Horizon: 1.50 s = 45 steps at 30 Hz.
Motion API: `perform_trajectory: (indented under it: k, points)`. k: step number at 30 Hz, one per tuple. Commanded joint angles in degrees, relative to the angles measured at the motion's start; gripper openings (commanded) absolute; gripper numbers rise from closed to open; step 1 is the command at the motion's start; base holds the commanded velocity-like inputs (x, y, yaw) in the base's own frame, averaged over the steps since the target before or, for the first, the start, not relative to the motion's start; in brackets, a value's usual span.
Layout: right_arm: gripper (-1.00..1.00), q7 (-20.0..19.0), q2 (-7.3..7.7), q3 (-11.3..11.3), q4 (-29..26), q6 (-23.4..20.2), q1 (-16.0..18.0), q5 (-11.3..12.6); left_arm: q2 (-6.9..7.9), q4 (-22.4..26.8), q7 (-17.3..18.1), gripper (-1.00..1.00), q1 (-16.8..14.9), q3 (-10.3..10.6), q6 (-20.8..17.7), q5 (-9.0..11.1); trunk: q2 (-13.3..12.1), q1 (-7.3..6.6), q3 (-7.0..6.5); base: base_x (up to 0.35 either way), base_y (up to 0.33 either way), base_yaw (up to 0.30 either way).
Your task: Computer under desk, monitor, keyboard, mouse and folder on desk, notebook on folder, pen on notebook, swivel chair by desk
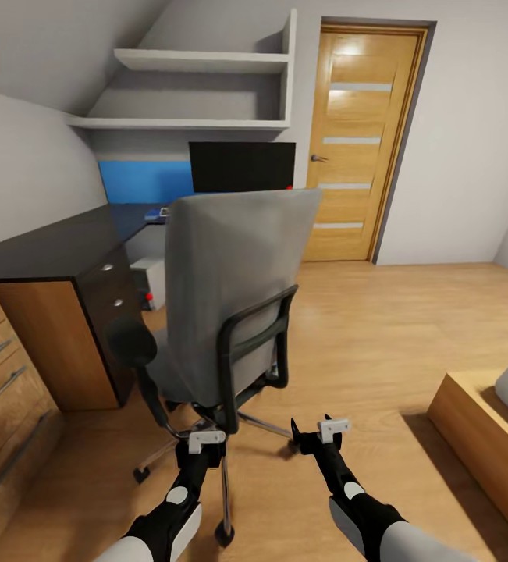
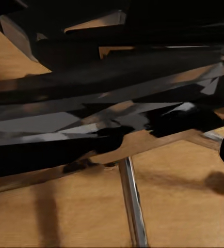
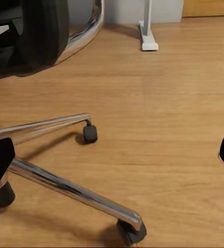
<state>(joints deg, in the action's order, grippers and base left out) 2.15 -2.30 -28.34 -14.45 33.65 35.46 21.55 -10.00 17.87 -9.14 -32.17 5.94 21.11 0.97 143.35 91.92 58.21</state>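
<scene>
wood floor (image 1: 410, 336) ran back to a door (image 1: 367, 140) at the far right wall. black desk (image 1: 43, 250) stood left, with the monitor (image 1: 242, 165) at its far end before a blue panel (image 1: 144, 181); the computer (image 1: 148, 285) sat beneath. chair (image 1: 230, 289) faced away in the middle. left gripper (image 1: 205, 442) and right gripper (image 1: 328, 431) hung low near its chrome base; whether their jaws were spread or closed i cannot tell.

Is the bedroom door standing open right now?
No, in the head view the wooden door sits shut in its frame behind the swivel chair, with no gap showing.
</scene>
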Motion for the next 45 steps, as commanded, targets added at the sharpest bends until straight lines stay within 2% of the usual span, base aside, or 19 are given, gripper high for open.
perform_trajectory:
  k: [1,7,12,16,35,39,45]
  points:
    - [1.0,0.2,0.02,-0.5,0.0,0.2,0.0,0.4,0.0,0.0,-0.4,1.0,-0.1,0.8,0.1,-0.2,0.0,0.01,0.04,0.271,-0.227,0.0]
    - [1.0,0.2,0.02,-0.5,0.0,0.2,0.0,0.3,0.0,-0.1,-0.3,1.0,-0.1,0.8,0.0,-0.2,0.0,0.01,0.04,0.268,-0.23,0.0]
    - [1.0,0.2,0.02,-0.5,0.1,0.2,0.0,0.3,0.0,-0.1,-0.2,1.0,-0.1,0.8,-0.1,-1.8,0.0,0.01,0.04,0.274,-0.21,0.003]
    - [1.0,0.3,0.02,-0.5,0.1,0.2,0.1,0.3,0.0,-0.1,-0.1,1.0,-0.1,0.8,-0.1,-2.1,0.0,0.01,0.04,0.17,-0.042,0.143]
    - [1.0,0.3,-0.24,-0.7,0.1,0.2,0.0,0.3,0.0,-0.4,-0.3,1.0,-0.1,0.7,0.1,-2.0,0.0,0.01,0.04,0.006,-0.001,0.269]
    - [1.0,0.4,-1.02,-0.6,0.1,0.2,0.0,0.3,0.0,-0.7,-0.2,1.0,-0.1,0.7,0.3,-2.0,0.0,0.01,0.04,-0.036,0.031,0.275]
    - [1.0,0.4,-1.28,-0.6,0.2,0.2,0.0,0.3,0.0,-0.7,-0.2,1.0,-0.1,0.7,0.3,-1.9,0.0,0.01,0.04,-0.175,0.16,0.229]
